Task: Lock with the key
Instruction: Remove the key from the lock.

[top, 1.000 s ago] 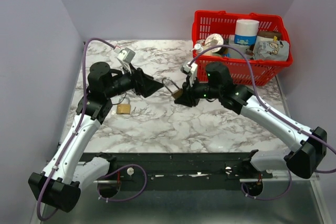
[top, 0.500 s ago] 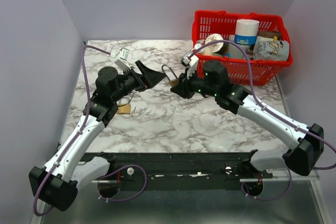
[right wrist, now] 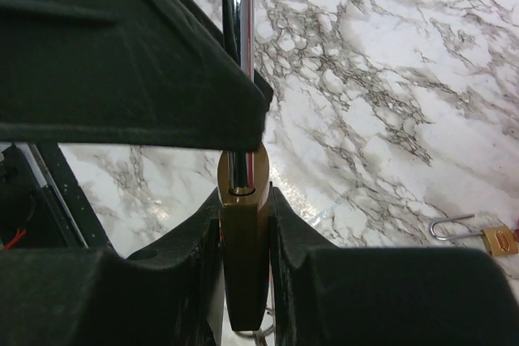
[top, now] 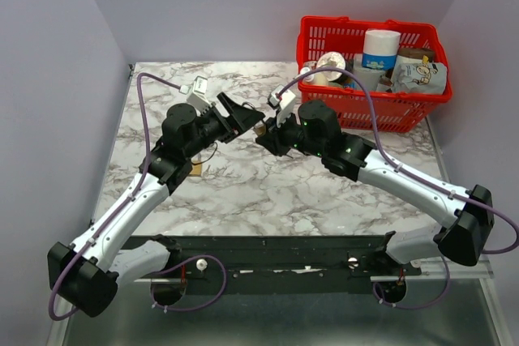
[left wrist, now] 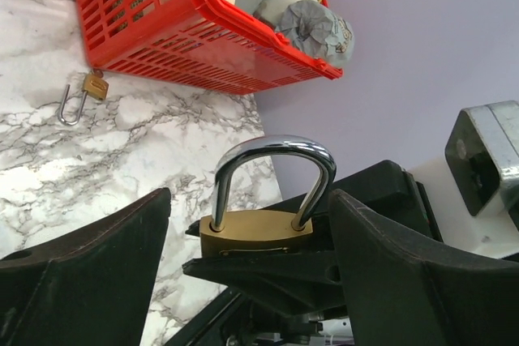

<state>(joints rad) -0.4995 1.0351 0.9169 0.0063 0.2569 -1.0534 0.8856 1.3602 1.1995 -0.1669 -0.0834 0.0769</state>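
One brass padlock (left wrist: 255, 237) is held above the table (top: 243, 192), clamped by its body in the right gripper (right wrist: 243, 237). Left gripper (left wrist: 250, 198) stands released, its fingers (left wrist: 97, 261) spread either side of the shackle (left wrist: 276, 146).

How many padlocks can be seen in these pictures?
3. One held padlock in the right end effector; a small padlock on the table by the basket; a third padlock beside the left arm. More may be hidden.
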